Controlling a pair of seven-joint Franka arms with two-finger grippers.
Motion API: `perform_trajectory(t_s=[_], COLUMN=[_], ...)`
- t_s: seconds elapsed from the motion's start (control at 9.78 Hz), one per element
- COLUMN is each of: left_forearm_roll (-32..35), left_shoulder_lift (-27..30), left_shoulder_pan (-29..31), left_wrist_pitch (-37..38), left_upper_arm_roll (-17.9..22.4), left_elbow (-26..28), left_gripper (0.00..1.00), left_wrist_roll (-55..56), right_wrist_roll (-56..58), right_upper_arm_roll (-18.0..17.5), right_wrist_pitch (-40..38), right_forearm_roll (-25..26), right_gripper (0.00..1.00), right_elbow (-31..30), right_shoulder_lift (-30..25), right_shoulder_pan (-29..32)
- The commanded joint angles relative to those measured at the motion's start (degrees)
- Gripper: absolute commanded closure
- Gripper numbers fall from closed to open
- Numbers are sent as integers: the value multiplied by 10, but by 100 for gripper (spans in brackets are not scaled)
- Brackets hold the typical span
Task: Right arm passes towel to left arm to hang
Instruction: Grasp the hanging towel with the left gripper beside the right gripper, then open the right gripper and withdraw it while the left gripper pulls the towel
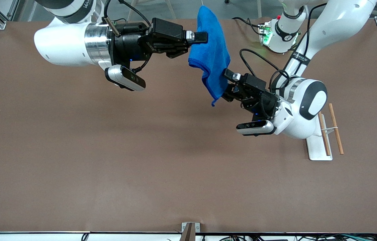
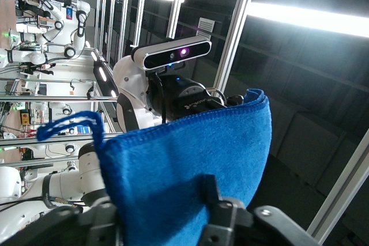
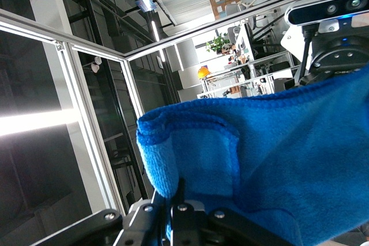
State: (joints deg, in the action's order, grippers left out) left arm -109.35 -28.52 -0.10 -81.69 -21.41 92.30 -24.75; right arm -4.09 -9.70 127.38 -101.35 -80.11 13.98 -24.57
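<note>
Two claws meet on the towel [image 1: 210,50] in mid-air over the desk [image 1: 74,160]: right claw [image 1: 197,37] pinches its upper edge so it drapes; left claw [image 1: 225,75], at its five o'clock, half-closed around the lower part.

The right arm [image 1: 71,40] reaches in from its base end, its forearm level above the table and its wrist turned so the white wrist camera hangs beneath. The right gripper [image 1: 203,37] is held high over the table's middle, near the edge where the bases stand, fingers pinched tight on the towel [image 1: 211,57]. The left arm [image 1: 308,97] bends down from its base and folds back toward the middle, wrist camera slung underneath. The left gripper [image 1: 225,78] sits lower, up in the air, its fingers on either side of the towel's lower part.
</note>
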Motion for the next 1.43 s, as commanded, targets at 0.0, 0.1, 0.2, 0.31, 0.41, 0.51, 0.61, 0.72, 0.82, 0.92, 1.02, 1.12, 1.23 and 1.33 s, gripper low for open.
perform_trajectory(t_s=[0.0, 0.1, 0.2, 0.31, 0.41, 0.51, 0.61, 0.72, 0.82, 0.92, 1.02, 1.12, 1.23, 1.33], left_forearm_roll=[27, 40, 45, 46, 53, 61, 71, 78, 90, 103, 119, 134, 156, 195], left_shoulder_lift=[2, 1, 1, 1, 1, 1, 0, 0, 0, -3, -4, -4, -3, -3], left_shoulder_pan=[11, 16, 22, 26, 29, 33, 34, 34, 38, 46, 52, 53, 53, 52], left_wrist_pitch=[3, 4, 9, 12, 12, 11, 11, 10, 8, 7, 5, -1, -7, -14], left_upper_arm_roll=[0, 0, 0, 0, 0, 1, 4, 8, 12, 14, 15, 21, 35, 47], left_elbow=[28, 27, 27, 25, 23, 18, 13, 4, -4, -18, -28, -33, -47, -69], left_gripper=[83, 92, 94, 98, 99, 100, 100, 100, 100, 100, 100, 100, 100, 100], left_wrist_roll=[-9, -7, -4, 0, 3, 7, 14, 23, 37, 48, 63, 77, 96, 123], right_wrist_roll=[4, 8, 8, 7, 5, 4, 6, 6, 6, 6, 6, 6, 6, 7], right_upper_arm_roll=[-11, -11, -11, -11, -10, -10, -6, -3, 6, 20, 34, 52, 72, 96], right_wrist_pitch=[-1, -2, -1, -2, -2, -2, -2, -4, -4, -5, -5, -6, -6, -17], right_forearm_roll=[-4, -4, -4, -6, -3, -3, 4, 38, 79, 97, 114, 140, 166, 181], right_gripper=[98, 98, 98, 93, 8, 0, 0, 0, 0, 0, 0, 0, 0, 0], right_elbow=[11, 11, 11, 11, 11, 11, 8, 3, -11, -28, -56, -81, -108, -133], right_shoulder_lift=[6, 6, 6, 6, 6, 5, 5, 5, 5, 4, 3, 0, -1, -1], right_shoulder_pan=[11, 12, 12, 12, 15, 18, 19, 27, 31, 31, 32, 34, 37, 37])
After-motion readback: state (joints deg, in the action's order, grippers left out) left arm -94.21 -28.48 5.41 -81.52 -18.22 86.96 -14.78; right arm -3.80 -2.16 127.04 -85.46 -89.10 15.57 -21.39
